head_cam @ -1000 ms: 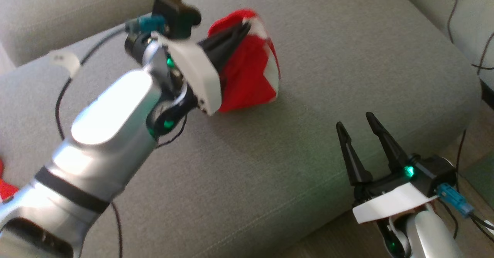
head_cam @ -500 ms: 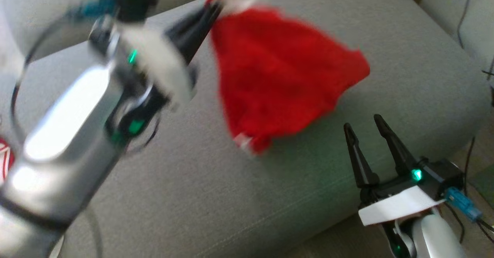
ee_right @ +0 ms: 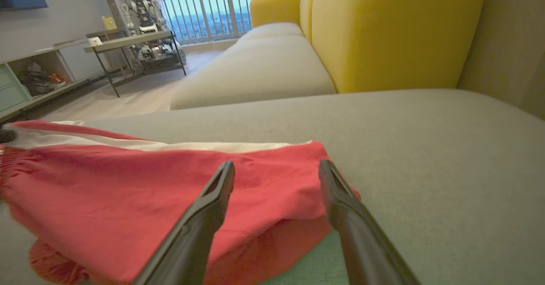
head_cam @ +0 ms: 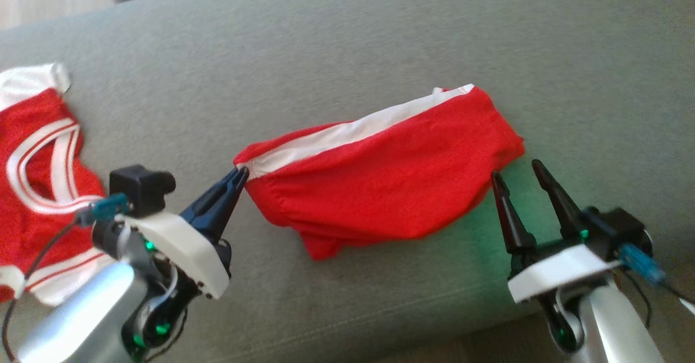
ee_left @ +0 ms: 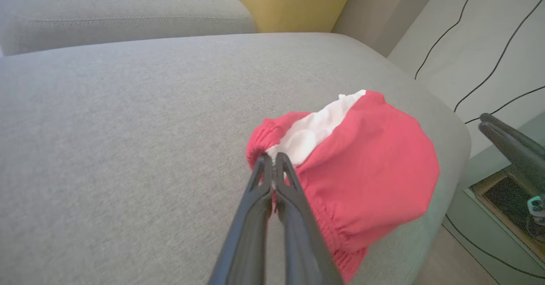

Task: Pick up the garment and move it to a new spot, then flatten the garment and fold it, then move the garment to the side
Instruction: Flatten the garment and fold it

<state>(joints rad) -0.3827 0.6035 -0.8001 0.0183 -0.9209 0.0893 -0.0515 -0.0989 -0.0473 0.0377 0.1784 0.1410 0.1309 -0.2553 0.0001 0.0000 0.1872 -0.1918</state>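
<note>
The sofa (head_cam: 347, 32) now bears the garment (head_cam: 380, 184), airborne a moment ago, lying rumpled mid-cushion. My left jaws stay clamped on its white-striped corner; my right jaws stand apart at its other end. The move looks done; flattening follows.
</note>
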